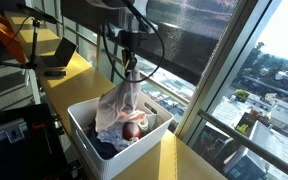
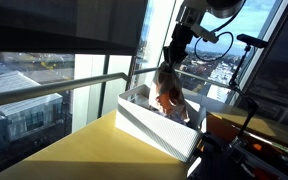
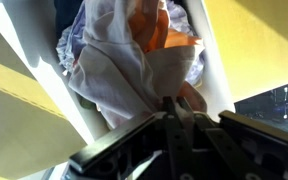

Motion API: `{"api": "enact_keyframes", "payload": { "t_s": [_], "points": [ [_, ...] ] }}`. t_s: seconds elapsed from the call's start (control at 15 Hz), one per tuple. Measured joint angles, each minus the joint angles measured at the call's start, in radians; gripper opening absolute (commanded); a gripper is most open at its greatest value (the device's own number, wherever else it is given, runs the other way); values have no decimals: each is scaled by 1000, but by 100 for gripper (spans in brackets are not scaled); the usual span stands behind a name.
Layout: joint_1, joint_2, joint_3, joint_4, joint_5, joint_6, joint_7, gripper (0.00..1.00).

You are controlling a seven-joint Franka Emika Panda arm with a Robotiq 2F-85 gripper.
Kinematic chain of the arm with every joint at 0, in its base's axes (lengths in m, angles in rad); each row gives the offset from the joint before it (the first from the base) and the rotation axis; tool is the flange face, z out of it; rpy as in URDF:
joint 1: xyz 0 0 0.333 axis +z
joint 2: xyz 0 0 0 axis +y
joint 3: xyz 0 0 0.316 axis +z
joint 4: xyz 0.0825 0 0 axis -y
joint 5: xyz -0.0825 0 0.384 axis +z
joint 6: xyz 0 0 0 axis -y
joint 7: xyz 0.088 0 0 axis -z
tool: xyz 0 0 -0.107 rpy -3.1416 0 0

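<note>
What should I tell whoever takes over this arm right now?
Tool: shut on the white cloth, pinching its top.
Cloth: hangs from the tool over the white bin on the yellow table; its lower end reaches down into the bin.
Also in the bin: a red-and-white item and more fabric.
Done: cloth gripped and raised.
Left, probably: lift it clear of the bin.

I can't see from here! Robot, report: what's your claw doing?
Gripper shut on pale crumpled cloth, hanging over white ribbed plastic basket. More clothes inside. Nothing in the way.
</note>
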Motion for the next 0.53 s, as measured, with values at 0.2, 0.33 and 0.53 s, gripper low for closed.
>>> {"api": "enact_keyframes", "payload": {
  "t_s": [0.2,0.33,0.53],
  "points": [
    [21,-78,44,81,-33,-52,-4,2],
    [50,-103,92,143,-46,-95,-4,2],
    [112,-99,178,228,-67,-167,8,2]
  ]
}}
